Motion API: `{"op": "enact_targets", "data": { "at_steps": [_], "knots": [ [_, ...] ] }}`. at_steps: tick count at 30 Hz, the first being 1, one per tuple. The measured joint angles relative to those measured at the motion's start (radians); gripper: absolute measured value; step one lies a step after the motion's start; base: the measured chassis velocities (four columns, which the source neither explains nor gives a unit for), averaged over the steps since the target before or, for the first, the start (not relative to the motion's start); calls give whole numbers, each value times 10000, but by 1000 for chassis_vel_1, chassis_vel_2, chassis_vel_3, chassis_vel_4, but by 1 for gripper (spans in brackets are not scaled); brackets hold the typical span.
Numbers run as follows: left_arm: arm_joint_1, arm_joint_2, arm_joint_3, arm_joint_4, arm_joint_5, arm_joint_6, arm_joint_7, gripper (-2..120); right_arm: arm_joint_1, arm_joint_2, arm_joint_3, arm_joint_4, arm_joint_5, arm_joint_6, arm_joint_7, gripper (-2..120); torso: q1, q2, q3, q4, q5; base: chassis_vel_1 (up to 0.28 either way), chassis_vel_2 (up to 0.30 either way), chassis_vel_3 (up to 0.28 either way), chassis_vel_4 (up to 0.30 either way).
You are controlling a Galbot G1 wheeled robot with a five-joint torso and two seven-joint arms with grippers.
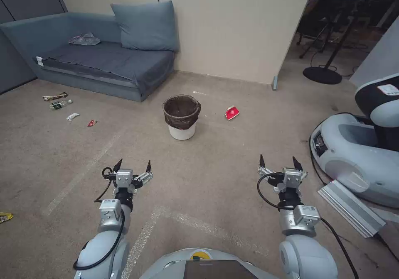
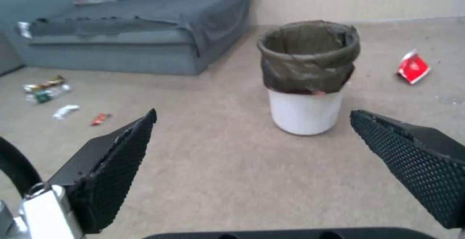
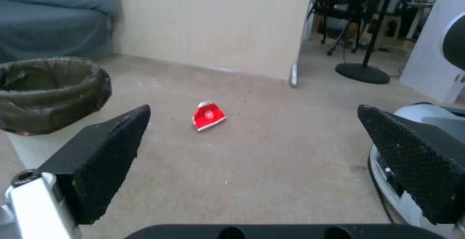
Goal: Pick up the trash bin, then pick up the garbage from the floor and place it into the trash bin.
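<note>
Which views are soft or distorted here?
Head view: sharp, wide-angle bowing at the edges; trash bin crisp. Left wrist view: soft throughout, litter by the sofa smeared. Right wrist view: red carton slightly blurred, background hazy.

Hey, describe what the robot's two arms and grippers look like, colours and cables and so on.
Both arms are glossy light grey with silver metal wrist blocks bearing small white labels. A black cable loops along each. The left gripper and right gripper have pointed black fingers with dimpled rubber pads.
</note>
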Motion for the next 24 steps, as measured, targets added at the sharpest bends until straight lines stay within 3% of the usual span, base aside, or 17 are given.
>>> {"op": "enact_targets", "data": {
  "at_steps": [1, 4, 24],
  "knots": [
    [268, 20, -46, -361, 6, 289, -127, 100, -7, -3, 4, 9, 3, -14, -1, 100, 0, 0, 0, 6, -1, 0, 0, 0, 0],
    [368, 32, -63, -425, 13, 389, -202, 100, -35, -5, 16, 0, 59, -108, -70, 100, -1, 0, 0, 0, -6, 0, 0, 0, 0],
    [321, 68, -183, -196, -83, 54, -427, 100, -91, -24, 5, -204, 49, -94, -398, 100, -1, 0, 1, -1, -5, 0, 0, 0, 0]
  ]
}}
